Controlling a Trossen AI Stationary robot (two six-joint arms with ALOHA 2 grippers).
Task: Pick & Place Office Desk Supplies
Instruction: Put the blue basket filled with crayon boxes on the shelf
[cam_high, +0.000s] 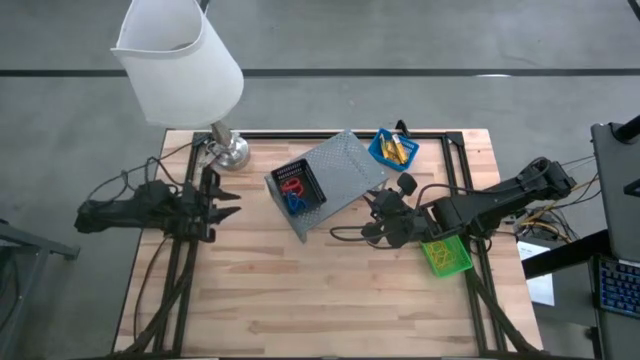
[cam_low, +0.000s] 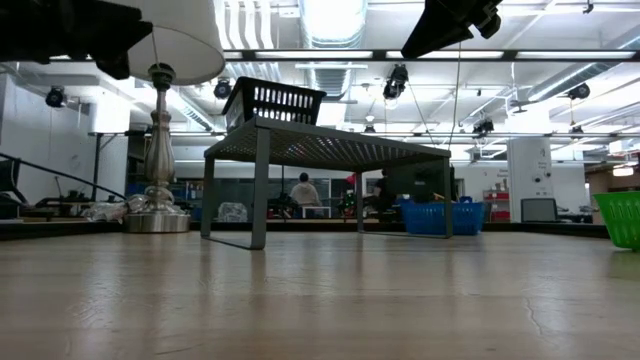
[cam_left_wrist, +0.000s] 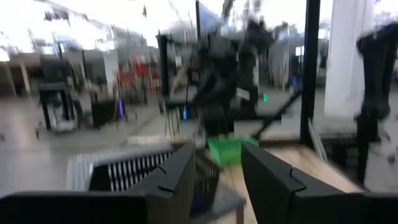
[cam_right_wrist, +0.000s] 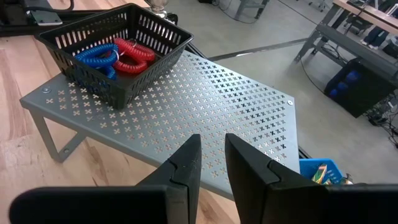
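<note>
A black bin (cam_high: 297, 187) holding red loops (cam_right_wrist: 134, 53) and blue loops (cam_right_wrist: 96, 59) stands on a grey perforated shelf (cam_high: 345, 170) at the table's far middle. A blue bin (cam_high: 393, 148) with yellow pieces (cam_high: 398, 150) sits behind the shelf's right end. A green bin (cam_high: 445, 255) stands near the right edge. My left gripper (cam_high: 228, 200) hangs open at the table's left, pointing level toward the shelf, with nothing between its fingers (cam_left_wrist: 217, 149). My right gripper (cam_high: 378, 215) hovers by the shelf's right end, its fingers a narrow gap apart (cam_right_wrist: 212, 140) and holding nothing.
A lamp with a white shade (cam_high: 180, 60) stands on its metal base (cam_high: 228, 150) at the far left corner, close to my left gripper. Bare wooden tabletop (cam_high: 320, 300) spreads across the near half. A black frame edges the table's far side.
</note>
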